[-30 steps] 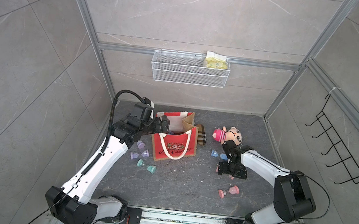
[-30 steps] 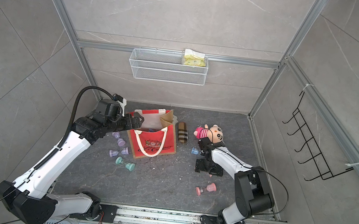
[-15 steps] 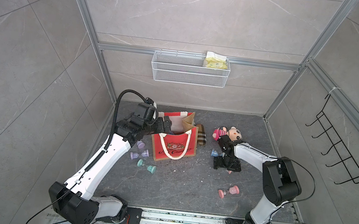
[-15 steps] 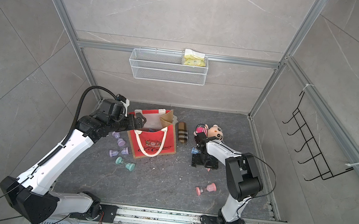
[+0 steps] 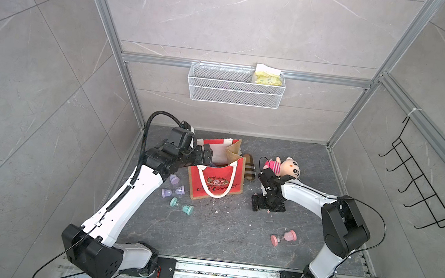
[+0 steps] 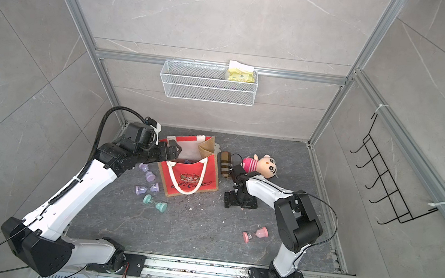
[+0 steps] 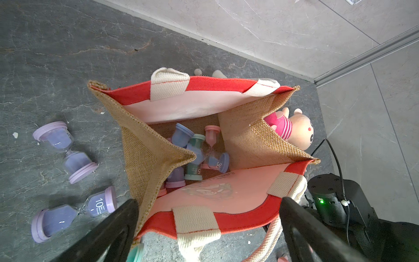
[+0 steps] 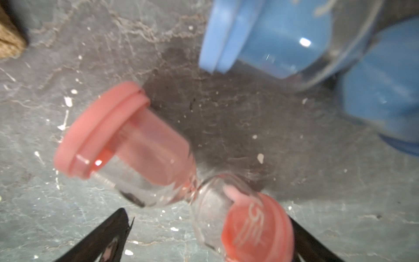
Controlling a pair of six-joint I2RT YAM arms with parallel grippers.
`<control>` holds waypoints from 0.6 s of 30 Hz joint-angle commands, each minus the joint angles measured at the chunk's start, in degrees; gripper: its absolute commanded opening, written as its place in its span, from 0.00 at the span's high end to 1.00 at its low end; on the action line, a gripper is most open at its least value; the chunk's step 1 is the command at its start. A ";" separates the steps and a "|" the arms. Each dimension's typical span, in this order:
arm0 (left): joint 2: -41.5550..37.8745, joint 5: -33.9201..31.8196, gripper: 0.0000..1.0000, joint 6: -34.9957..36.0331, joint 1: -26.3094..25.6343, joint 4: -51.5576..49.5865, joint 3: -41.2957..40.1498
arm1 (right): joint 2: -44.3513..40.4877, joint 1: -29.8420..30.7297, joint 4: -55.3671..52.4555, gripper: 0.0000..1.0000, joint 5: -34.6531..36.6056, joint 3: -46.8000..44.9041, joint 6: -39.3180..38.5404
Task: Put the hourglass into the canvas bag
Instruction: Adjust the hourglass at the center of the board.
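**Step in hand:** pick-up of the next hourglass.

- My right claw [image 5: 267, 207] is down at the floor, right of the bag [image 5: 214, 184] and near it but apart. Its jaws are wide apart and nothing is clamped.
- In the right wrist view the pink hourglass [image 8: 172, 172] lies on its side. One end cap sits between my fingers, close to one of them. A blue hourglass [image 8: 294, 45] lies just beside it.
- My left claw [image 7: 208, 203] hangs over the bag's rim with its jaws apart, empty. Several hourglasses lie in the bag's bottom.

**Next move, as I judge it:**

1. Centre the jaws on the pink hourglass.
2. Close, lift, and carry it over the bag's mouth.

The round glass may roll or slip. Keep clear of the blue hourglass.

**Hidden or unclear:**

- In both top views my right claw covers the pink and blue hourglasses almost wholly.
- The right wrist view is blurred and the cap marking is unreadable.
- One of my fingertips is hidden behind the pink cap there, so I cannot tell whether it touches the floor.
- The bag's infolded burlap side [image 7: 154, 158] hides part of the contents.
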 commanded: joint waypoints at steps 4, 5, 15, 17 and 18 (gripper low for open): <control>-0.89 -1.57 0.00 0.52 -0.22 -0.73 1.05 | 1.53 -0.19 -2.44 0.02 7.36 3.43 -2.65; -0.83 -1.49 0.00 0.48 -0.26 -0.49 0.98 | 1.89 -0.16 -2.32 0.02 7.37 3.79 -3.04; -0.66 -1.62 0.00 0.61 -0.22 -0.10 0.39 | 4.07 2.93 2.61 0.14 -2.72 4.54 -8.66; -0.99 -2.32 0.00 0.45 -0.20 0.07 -0.17 | 4.33 4.52 2.47 0.17 -2.68 4.23 -8.08; -1.19 -2.52 0.00 0.47 -0.17 0.04 -0.32 | 4.29 5.03 2.53 0.18 -2.31 3.76 -7.56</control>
